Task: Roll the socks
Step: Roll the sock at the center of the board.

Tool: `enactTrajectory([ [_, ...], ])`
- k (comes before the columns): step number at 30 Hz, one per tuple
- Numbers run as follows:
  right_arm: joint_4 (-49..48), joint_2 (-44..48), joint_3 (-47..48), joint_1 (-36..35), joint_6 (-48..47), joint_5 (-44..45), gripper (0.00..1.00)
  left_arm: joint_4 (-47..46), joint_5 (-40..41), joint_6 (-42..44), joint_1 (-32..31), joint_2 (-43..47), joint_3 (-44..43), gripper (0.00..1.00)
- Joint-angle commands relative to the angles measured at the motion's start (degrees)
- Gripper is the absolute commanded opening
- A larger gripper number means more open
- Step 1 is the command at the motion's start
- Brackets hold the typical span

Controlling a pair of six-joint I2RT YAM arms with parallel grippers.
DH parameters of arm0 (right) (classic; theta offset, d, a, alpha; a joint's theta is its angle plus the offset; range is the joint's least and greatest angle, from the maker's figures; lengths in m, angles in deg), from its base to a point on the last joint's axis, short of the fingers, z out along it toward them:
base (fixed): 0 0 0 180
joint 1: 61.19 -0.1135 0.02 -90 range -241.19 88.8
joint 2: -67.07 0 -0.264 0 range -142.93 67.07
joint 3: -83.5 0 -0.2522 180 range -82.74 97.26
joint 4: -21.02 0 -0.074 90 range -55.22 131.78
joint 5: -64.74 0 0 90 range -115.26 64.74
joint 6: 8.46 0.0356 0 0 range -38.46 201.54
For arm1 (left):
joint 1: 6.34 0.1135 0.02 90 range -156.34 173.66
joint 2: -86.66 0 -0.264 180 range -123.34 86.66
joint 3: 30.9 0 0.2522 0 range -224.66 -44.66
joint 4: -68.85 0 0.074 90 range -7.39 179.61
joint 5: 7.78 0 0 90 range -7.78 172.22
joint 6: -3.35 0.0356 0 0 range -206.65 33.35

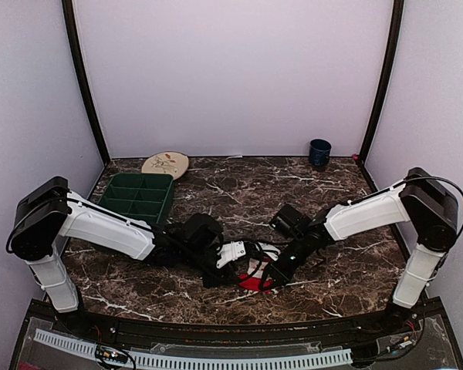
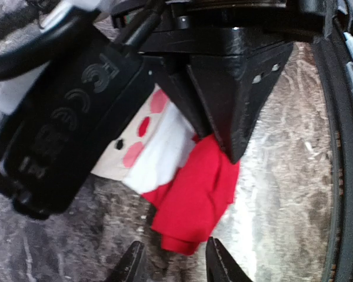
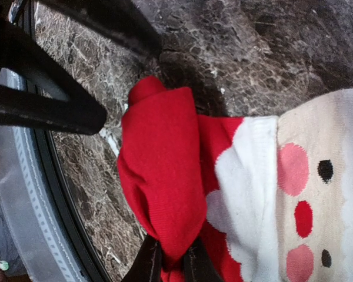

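Red sock (image 3: 165,176) (Santa face knitted in), on marble table (image 1: 231,185), right gripper (image 3: 172,265) pinching its folded end, left gripper (image 2: 175,263) released, jaws parted around the fold.

White arms (image 1: 108,226), black joints (image 1: 42,217), black cables (image 2: 12,67).

The top camera looks down from the near edge over the whole marble table (image 1: 239,185); both wrist cameras, close in, share the red Santa sock (image 2: 194,188).
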Motion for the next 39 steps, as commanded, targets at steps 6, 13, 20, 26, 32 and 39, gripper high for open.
enactTrajectory([
  [6, 5.22, -3.51, 2.33, 2.38, -0.09, -9.79, 0.08, -5.44, 6.25, 8.4, -1.7, 3.41, 1.85, 0.39],
  [13, 5.85, -5.04, 3.21, 3.48, 0.69, -11.65, 0.08, -4.83, 7.26, 12.04, -3.47, 5.01, 2.13, 0.39],
  [20, 6.9, -6.09, 4.63, 4.47, 0.94, -13.18, 0.08, -4.4, 8.17, 16.43, -6.47, 7.6, 4.05, 0.39],
  [26, 7.94, -6.84, 5.39, 4.66, 0.6, -13.85, 0.08, -0.58, 6.5, 19.48, -8.89, 4.57, 1.53, 0.39],
  [32, 7.56, -6.65, 4.78, 4.7, 0.89, -14.19, 0.08, -1.35, 8.64, 21.1, -9.78, 1.47, 0.38, 0.4],
  [39, 7.76, -6.5, 4.5, 4.77, 0.88, -14.63, 0.08, -1.99, 12.15, 22.66, -9.76, -1.65, -1.25, 0.4],
])
